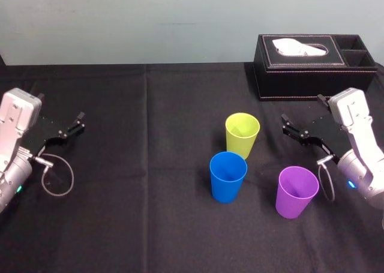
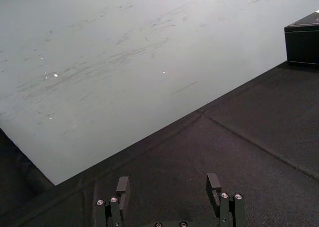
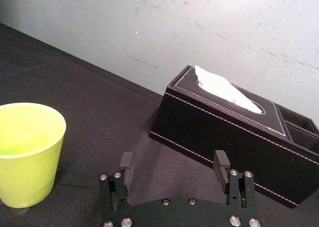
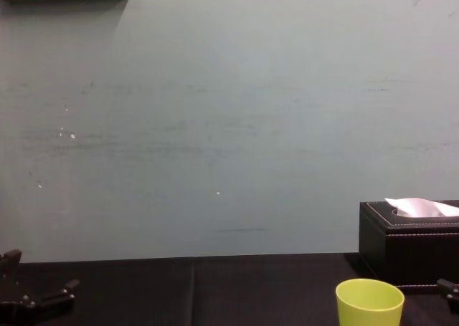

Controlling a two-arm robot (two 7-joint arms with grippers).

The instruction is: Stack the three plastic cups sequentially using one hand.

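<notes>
Three plastic cups stand upright and apart on the black cloth. The lime-green cup [image 1: 242, 134] [image 3: 27, 152] [image 4: 369, 303] is farthest back, the blue cup [image 1: 228, 176] stands in front of it, and the purple cup [image 1: 296, 191] is at the front right. My right gripper [image 1: 294, 129] [image 3: 173, 163] hovers open and empty to the right of the green cup and behind the purple one. At the far left my left gripper [image 1: 73, 126] [image 2: 168, 184] is parked, open and empty.
A black leather tissue box [image 1: 312, 64] [image 3: 234, 132] [image 4: 412, 240] with a white tissue stands at the back right against the pale wall. A cable loop [image 1: 57, 176] hangs by the left arm. Bare black cloth [image 1: 138, 165] stretches between the left arm and the cups.
</notes>
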